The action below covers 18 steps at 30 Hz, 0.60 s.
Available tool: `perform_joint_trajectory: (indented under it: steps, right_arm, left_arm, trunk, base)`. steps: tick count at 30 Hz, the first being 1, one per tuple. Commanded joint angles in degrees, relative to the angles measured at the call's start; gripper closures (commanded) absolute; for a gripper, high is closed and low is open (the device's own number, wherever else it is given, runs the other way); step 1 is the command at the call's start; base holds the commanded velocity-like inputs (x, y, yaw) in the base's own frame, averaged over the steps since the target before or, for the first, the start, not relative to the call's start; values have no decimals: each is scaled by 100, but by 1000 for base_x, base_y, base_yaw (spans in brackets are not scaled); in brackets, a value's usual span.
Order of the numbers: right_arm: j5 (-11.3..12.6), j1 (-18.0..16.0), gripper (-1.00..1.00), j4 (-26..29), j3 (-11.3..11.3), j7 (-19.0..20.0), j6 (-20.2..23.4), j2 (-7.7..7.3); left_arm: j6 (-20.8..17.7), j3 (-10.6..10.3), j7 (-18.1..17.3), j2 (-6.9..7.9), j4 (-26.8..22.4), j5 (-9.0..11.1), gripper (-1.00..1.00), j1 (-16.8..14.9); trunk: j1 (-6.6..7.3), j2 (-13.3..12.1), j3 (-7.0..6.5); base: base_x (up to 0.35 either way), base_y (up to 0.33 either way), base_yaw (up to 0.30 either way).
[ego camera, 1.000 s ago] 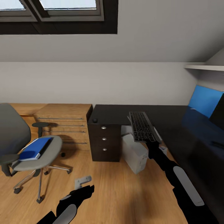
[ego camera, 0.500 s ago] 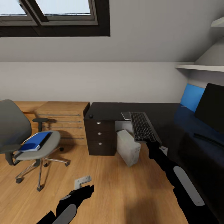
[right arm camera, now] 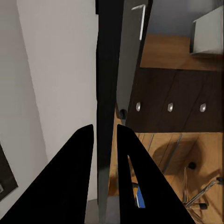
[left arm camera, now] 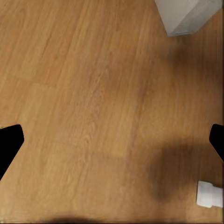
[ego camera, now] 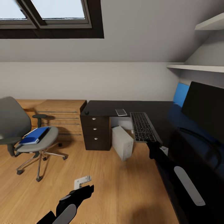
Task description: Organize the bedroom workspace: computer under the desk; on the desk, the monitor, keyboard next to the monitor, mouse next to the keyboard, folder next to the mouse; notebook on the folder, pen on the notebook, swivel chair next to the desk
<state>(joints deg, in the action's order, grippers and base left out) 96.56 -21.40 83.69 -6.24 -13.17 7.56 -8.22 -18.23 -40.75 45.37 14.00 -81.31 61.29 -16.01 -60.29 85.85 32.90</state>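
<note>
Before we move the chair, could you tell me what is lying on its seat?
A blue folder lies on the grey seat of the swivel chair. Whatever may lie beneath the folder is covered.

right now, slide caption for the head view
Right gripper carries the keyboard over the desk toward the monitor.

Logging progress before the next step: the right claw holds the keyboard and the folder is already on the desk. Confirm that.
Wrong on the folder: the head view shows it lying on the chair seat, not on the desk. The right claw does hold the keyboard.
</note>
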Motion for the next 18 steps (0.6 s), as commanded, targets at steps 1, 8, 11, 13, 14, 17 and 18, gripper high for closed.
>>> perform_joint_trajectory:
  steps: [1, 8, 11, 13, 14, 17, 18]
  right_arm:
    - [47, -3, 100, 4, 4, -17, 0, -4]
    - [59, -3, 100, -187, 373, -18, 11, 6]
    - [80, -3, 100, -241, 387, -12, 9, 20]
    - [75, -5, 100, -318, 390, 1, 0, 35]
    - [75, -5, 100, -352, 390, 4, -2, 36]
    - [73, -3, 100, -598, 388, 24, -8, 60]
    - [73, -4, 100, -621, 387, 27, -8, 69]
  left_arm:
    - [-14, -11, 41, 5, -11, 23, -100, -7]
    - [3, -11, 42, 14, -10, 23, -100, -7]
    - [4, -11, 42, 15, -8, 23, -100, -7]
    - [12, -11, 42, 16, -10, 22, -100, -7]
    - [14, -11, 42, 16, -10, 22, -100, -7]
    - [20, 58, 42, 20, -10, 10, -100, -7]
    - [20, 87, 42, 21, -11, 6, -100, -7]
  trunk:
    - [3, 4, 6]
    - [3, 4, 6]
    - [3, 4, 6]
    - [3, 4, 6]
    - [3, 4, 6]
    - [3, 4, 6]
    - [3, 4, 6]
  base:
    - [-244, -256, 0]
    - [-181, -293, 0]
    - [-138, -314, 0]
    - [-104, -321, 0]
    - [-59, -329, 0]
    - [-19, -340, 0]
    - [-6, -336, 0]
